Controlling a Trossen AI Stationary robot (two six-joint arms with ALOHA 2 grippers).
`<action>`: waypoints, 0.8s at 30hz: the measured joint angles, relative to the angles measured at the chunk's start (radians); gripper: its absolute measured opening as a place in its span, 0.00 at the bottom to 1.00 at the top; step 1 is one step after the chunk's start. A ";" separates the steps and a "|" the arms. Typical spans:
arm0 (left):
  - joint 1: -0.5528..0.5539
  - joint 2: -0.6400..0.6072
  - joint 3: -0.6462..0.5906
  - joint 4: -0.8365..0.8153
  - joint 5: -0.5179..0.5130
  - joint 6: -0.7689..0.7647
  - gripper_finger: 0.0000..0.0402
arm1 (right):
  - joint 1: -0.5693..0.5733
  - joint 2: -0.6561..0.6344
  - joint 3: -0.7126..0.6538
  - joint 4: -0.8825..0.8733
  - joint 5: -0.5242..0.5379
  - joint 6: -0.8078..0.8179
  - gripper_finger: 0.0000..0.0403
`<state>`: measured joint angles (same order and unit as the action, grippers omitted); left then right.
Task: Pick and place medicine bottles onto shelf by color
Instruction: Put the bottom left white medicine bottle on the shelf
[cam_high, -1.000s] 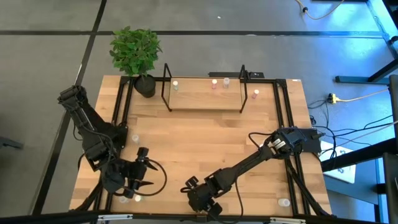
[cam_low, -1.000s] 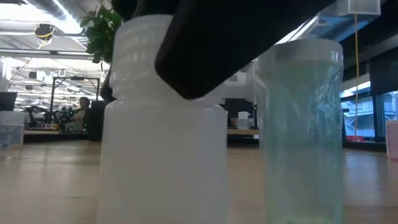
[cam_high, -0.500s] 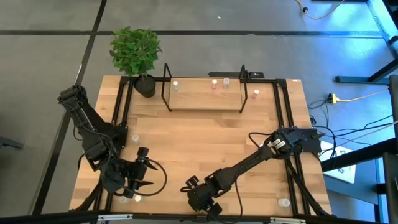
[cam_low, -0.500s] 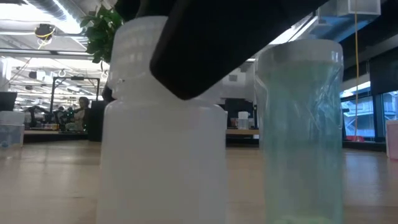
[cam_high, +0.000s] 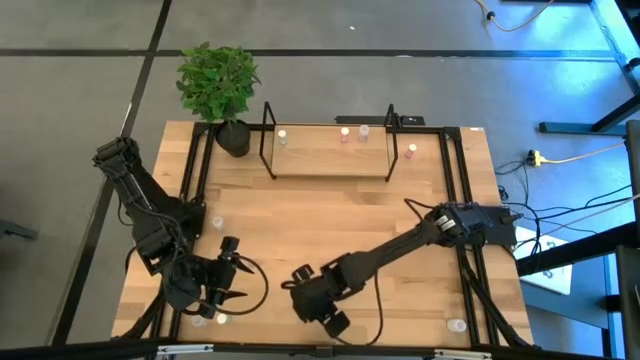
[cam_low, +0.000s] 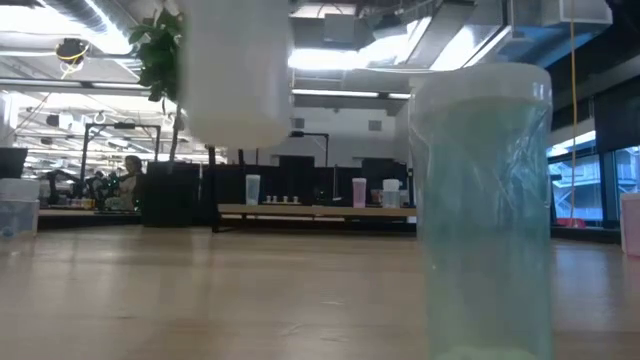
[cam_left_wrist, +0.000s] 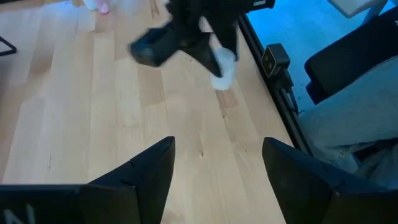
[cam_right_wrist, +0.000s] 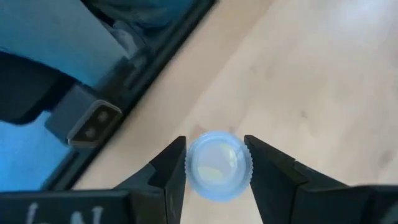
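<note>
Bottle (cam_right_wrist: 218, 166) – lifted off table | right gripper (cam_right_wrist: 215, 163) clamps it

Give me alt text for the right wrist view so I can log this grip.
The right gripper is closed on the ribbed cap of a white medicine bottle, seen from above between its two dark fingers. Below it lies the light wooden tabletop, whose black frame edge runs diagonally, with blue-lit floor beyond.

Matt wooden table (cam_high: 320, 230); translucent plastic bottle (cam_right_wrist: 218, 165) with ribbed cap.
</note>
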<state>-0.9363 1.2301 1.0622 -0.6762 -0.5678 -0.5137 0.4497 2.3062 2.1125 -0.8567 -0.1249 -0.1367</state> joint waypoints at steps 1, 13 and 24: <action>0.000 0.000 0.000 0.000 0.000 0.000 0.59 | -0.010 0.000 0.016 -0.029 0.001 -0.001 0.37; 0.000 0.000 0.000 -0.017 -0.104 -0.053 0.59 | -0.132 0.000 0.168 -0.250 0.040 -0.076 0.37; 0.000 0.000 0.000 -0.023 -0.160 -0.078 0.59 | -0.294 0.000 0.245 -0.330 0.043 -0.137 0.37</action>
<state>-0.9363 1.2301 1.0622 -0.6994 -0.7279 -0.5917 0.1562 2.3064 2.3573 -1.1870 -0.0817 -0.2740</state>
